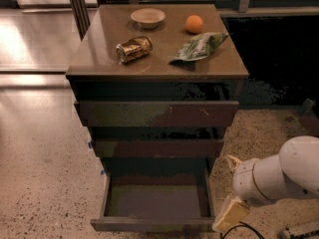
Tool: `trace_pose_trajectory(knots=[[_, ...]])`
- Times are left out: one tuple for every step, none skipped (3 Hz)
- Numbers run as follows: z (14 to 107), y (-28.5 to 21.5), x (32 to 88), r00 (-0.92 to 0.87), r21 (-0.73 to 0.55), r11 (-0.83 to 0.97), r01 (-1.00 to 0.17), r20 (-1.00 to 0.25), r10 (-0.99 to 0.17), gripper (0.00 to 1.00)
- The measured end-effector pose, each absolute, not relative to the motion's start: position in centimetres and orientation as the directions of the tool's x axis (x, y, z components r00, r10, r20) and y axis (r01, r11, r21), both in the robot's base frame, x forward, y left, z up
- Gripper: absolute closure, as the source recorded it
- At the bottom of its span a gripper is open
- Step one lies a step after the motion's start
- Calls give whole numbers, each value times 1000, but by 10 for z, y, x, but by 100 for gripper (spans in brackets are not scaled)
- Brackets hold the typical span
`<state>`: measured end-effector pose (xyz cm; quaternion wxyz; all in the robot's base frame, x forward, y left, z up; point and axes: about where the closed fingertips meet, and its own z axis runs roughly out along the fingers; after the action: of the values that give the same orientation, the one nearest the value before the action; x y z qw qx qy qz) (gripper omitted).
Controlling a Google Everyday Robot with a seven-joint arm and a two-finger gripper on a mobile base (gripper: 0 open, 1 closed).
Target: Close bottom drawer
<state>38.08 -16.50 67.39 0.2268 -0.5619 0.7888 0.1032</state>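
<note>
The bottom drawer (149,225) is the lowest of three in the dark cabinet. It is pulled far out, and its shallow grey-brown inside shows empty. My gripper (223,193) is low at the right, just beside the drawer's right front corner. Its two beige fingers (229,216) point left and stand apart, open and holding nothing. The lower finger is close to the drawer's front right corner; I cannot tell whether it touches.
The middle drawer (157,148) and the scratched top drawer (157,113) stick out slightly. On the cabinet top (99,63) are a bowl (147,17), an orange (194,24), a can on its side (133,49) and a green bag (200,46). A cable (239,230) lies on the speckled floor.
</note>
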Motion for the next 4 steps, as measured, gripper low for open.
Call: trace_pose_trajectory(knots=[[648, -156, 378, -265, -98, 351, -931, -479, -837, 0], [587, -138, 382, -275, -72, 357, -931, -505, -818, 0], [524, -126, 395, -298, -32, 379, -925, -559, -774, 0], [459, -116, 395, -361, 47, 418, -907, -598, -716, 0]])
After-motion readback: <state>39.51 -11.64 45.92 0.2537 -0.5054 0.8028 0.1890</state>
